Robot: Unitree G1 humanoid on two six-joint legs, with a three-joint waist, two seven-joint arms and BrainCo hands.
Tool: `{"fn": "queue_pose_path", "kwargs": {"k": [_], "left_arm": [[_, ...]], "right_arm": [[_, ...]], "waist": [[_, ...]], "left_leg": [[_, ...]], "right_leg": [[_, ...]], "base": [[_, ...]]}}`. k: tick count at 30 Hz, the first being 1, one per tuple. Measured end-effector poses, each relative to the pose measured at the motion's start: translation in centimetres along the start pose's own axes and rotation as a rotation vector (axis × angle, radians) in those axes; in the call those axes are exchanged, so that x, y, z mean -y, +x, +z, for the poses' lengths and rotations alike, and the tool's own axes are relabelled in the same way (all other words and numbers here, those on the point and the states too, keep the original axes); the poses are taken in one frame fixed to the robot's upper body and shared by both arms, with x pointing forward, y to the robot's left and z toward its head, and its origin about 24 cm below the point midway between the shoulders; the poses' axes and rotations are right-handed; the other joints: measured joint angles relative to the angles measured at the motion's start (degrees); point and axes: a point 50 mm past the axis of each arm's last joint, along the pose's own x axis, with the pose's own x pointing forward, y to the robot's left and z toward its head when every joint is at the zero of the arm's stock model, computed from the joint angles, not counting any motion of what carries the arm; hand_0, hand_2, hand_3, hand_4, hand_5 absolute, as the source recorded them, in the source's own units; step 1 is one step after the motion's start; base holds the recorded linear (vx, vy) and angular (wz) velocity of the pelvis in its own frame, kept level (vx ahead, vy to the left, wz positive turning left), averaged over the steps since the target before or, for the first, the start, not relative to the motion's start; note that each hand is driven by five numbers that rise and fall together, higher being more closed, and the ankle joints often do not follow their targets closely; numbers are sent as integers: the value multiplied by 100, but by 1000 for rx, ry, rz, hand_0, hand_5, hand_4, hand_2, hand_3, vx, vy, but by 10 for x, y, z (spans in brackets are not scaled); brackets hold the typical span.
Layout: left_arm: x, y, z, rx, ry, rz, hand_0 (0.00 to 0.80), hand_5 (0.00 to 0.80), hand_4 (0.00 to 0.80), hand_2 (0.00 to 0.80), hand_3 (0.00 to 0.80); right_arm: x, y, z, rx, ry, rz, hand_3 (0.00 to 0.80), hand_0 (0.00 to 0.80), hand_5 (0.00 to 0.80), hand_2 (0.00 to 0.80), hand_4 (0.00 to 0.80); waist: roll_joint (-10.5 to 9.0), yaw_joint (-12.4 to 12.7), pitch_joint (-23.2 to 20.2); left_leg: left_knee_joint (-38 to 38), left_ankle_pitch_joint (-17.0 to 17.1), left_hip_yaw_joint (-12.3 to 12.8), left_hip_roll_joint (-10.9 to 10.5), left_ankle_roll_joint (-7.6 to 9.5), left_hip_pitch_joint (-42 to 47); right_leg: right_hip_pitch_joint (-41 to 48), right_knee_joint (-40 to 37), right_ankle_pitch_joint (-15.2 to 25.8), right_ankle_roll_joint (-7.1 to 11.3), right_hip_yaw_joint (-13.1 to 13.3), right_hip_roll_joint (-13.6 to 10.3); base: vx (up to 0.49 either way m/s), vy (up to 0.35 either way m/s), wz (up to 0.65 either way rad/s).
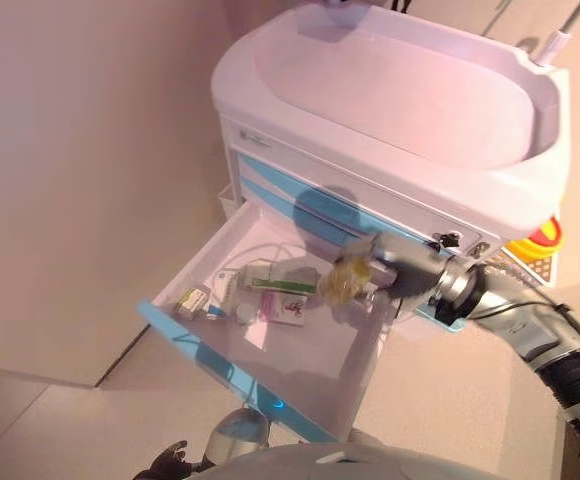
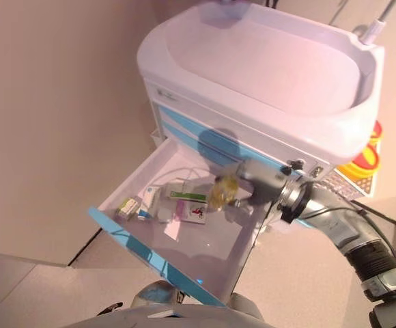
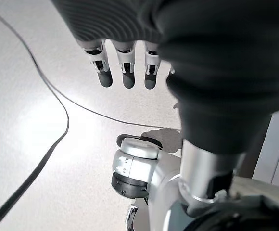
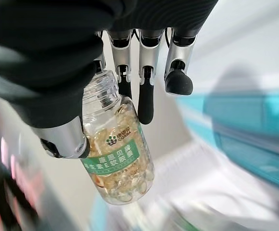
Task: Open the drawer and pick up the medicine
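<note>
Drawer on the white medical cart is pulled fully out, blue-edged front toward the robot. Right robot hand is over the drawer's far right part, just in front of the cart's blue-striped front, with fingers and thumb curled around a clear medicine bottle. The bottle is full of amber softgel capsules, has a green label band, and its cap end sits up in the palm; in the right wrist view the thumb presses one side and the dark-tipped fingers run down the other. The bottle is off the drawer floor, raised above the things inside. In the drawer: a white box with green stripe near the middle, a box with pink print just in front of it, a small green-and-white box near the left front corner, and a couple more small white packs between them. A thin shadow curves along the drawer's back part. Left robot hand hangs low beside the robot over the speckled floor, fingers straight and relaxed, holding nothing. A yellow container with red on top sits to the cart's right.
</note>
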Motion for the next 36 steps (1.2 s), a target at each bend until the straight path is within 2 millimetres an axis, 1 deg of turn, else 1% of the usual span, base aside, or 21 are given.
{"fn": "queue_pose_path", "kwargs": {"k": [2, 3, 5, 8, 11, 14, 17, 19, 22, 25, 28, 30, 36], "left_arm": [[-3, 0, 1, -7, 2, 5, 0, 0, 0, 0, 0], [-5, 1, 3, -5, 4, 9, 0, 0, 0, 0, 0], [-7, 2, 10, 7, 7, 13, 0, 0, 0, 0, 0], [-7, 3, 13, 13, 9, 6, 0, 0, 0, 0, 0], [-7, 3, 13, 3, 9, -8, 0, 0, 0, 0, 0], [-7, 3, 11, -12, 9, -12, 0, 0, 0, 0, 0], [-8, 3, 9, -32, 7, -11, 0, 0, 0, 0, 0], [-8, 3, 10, -32, 7, -11, 0, 0, 0, 0, 0], [-10, 3, 11, -35, 9, -8, 0, 0, 0, 0, 0], [-15, 3, 10, -48, 6, -2, 0, 0, 0, 0, 0], [-18, 3, 12, -55, -5, 5, 0, 0, 0, 0, 0], [-20, 3, 13, -54, -3, 9, 0, 0, 0, 0, 0], [-21, 4, 23, -46, -6, 9, 0, 0, 0, 0, 0]], "right_arm": [[27, 7, 2, 22, 134, -77, 800, 800, 800, 800, 800], [41, 8, 4, 43, 191, -127, 800, 800, 800, 800, 800], [65, 9, 5, 65, 240, -221, 800, 800, 800, 800, 800], [97, 8, 3, 71, 279, -365, 800, 800, 800, 800, 800], [132, -2, -1, 28, 278, -528, 800, 800, 800, 800, 800], [166, -24, -5, -66, 215, -680, 800, 800, 800, 800, 800], [187, -41, -9, -159, 154, -765, 800, 800, 800, 800, 800], [194, -51, -13, -212, 139, -798, 800, 800, 800, 800, 800], [206, -66, -22, -353, 108, -816, 800, 800, 800, 800, 800], [211, -65, -26, -436, 59, -783, 800, 800, 800, 800, 800], [210, -62, -32, -534, -7, -708, 800, 800, 800, 800, 800], [208, -58, -36, -595, -53, -637, 800, 800, 800, 800, 800], [197, -53, -51, -788, -209, -403, 800, 800, 800, 800, 800]], "waist": [[2, -94, 4], [5, -138, 6], [13, -147, 14], [14, -132, 15], [25, -92, 22], [27, -53, 25], [29, -42, 26], [35, -10, 30], [43, 24, 35], [43, 41, 35], [42, 86, 36], [38, 106, 38], [4, 302, 57]], "left_leg": [[-1, -15, 67, 8, 19, 16], [-2, -16, 69, 9, 21, 22], [-15, -11, 69, 18, 26, 56], [-34, -17, 59, 41, 28, 123], [-87, -10, 53, 55, 25, 218], [-103, -18, 50, 59, 30, 270], [-108, -18, 44, 60, 29, 320], [-168, -18, 50, 73, 29, 400], [-194, -19, 46, 82, 26, 450], [-199, -23, 46, 90, 20, 464], [-196, -23, 42, 89, 20, 462], [-194, -21, 17, 87, 19, 459], [-187, -8, -75, 75, 1, 413]], "right_leg": [[1, -6, 21, 14, 99, 22], [12, -11, 24, 11, 102, 24], [58, -34, 39, 0, 112, 41], [159, -123, 44, -6, 130, 82], [301, -254, 67, -38, 126, 111], [400, -352, 68, -39, 126, 133], [518, -468, 86, -47, 118, 151], [595, -525, 93, -48, 111, 172], [697, -594, 94, -48, 79, 183], [720, -606, 94, -47, 70, 190], [741, -616, 94, -47, 28, 186], [756, -623, 93, -47, -18, 178], [754, -652, 93, -48, -93, 172]], "base": [[-1, 2, -18], [6, -3, -7], [0, 0, 0], [31, -1, 5], [26, 12, 5], [21, 15, 15], [24, 13, 9], [10, 5, 3], [16, 8, 3], [18, 3, 2], [28, 1, 7], [13, -11, 10], [5, -14, 8]]}}
